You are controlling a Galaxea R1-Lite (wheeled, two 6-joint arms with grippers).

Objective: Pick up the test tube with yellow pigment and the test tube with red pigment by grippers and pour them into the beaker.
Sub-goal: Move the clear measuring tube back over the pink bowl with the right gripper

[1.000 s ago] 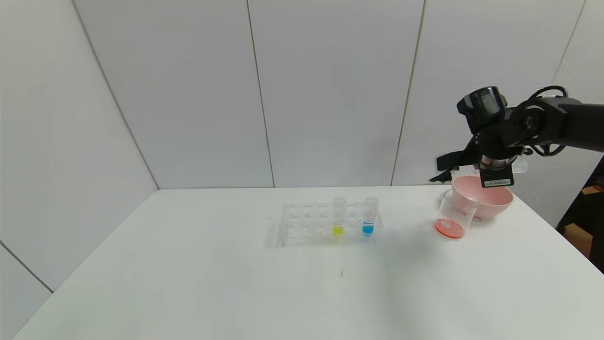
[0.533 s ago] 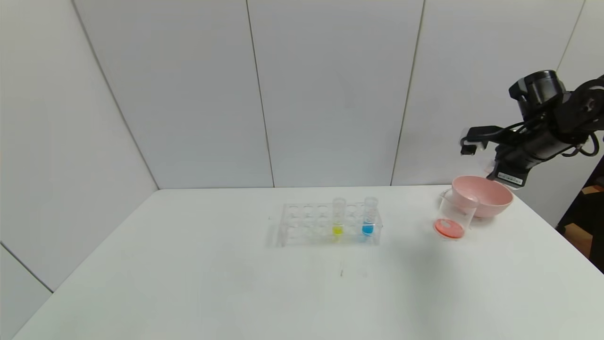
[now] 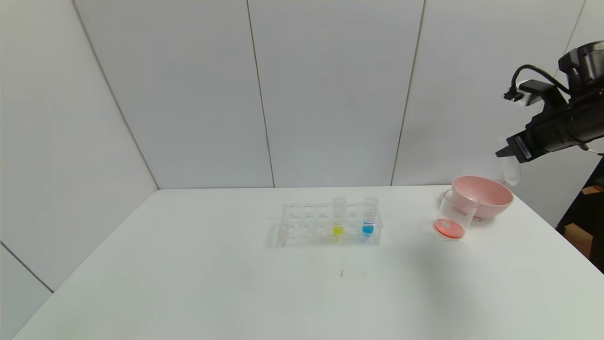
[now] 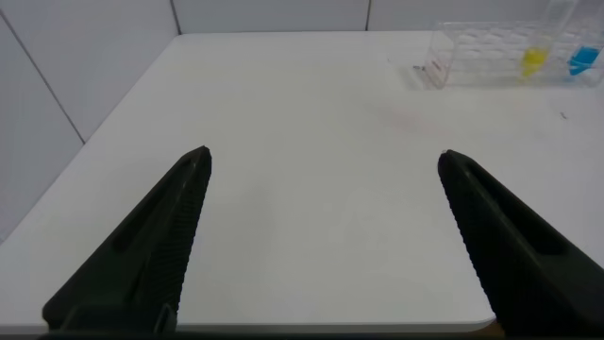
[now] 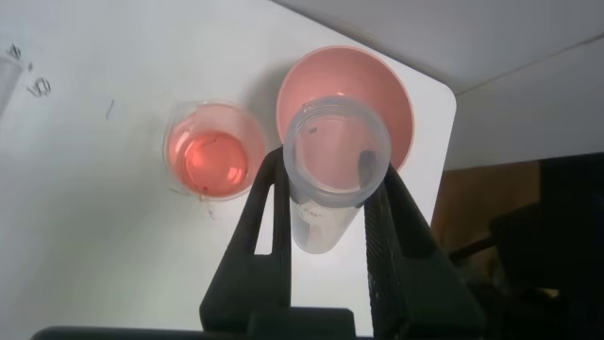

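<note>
My right gripper (image 3: 508, 156) is high above the pink bowl (image 3: 490, 198), near the table's right edge. It is shut on a clear test tube (image 3: 511, 171) that hangs open end up and holds almost no liquid. The right wrist view shows this tube (image 5: 332, 179) between the fingers. The beaker (image 3: 453, 219) stands left of the bowl with red liquid in it; it also shows in the right wrist view (image 5: 209, 151). The yellow tube (image 3: 338, 217) stands upright in the clear rack (image 3: 304, 222). My left gripper (image 4: 323, 161) is open and empty over the near left table.
A blue-liquid tube (image 3: 369, 216) stands in the rack right of the yellow one. The rack sits mid-table. The table's right edge (image 3: 557, 236) is close behind the bowl. Bare white table lies in front of the rack.
My right arm has risen, with the tube still in it. The beaker and the rack have not moved.
</note>
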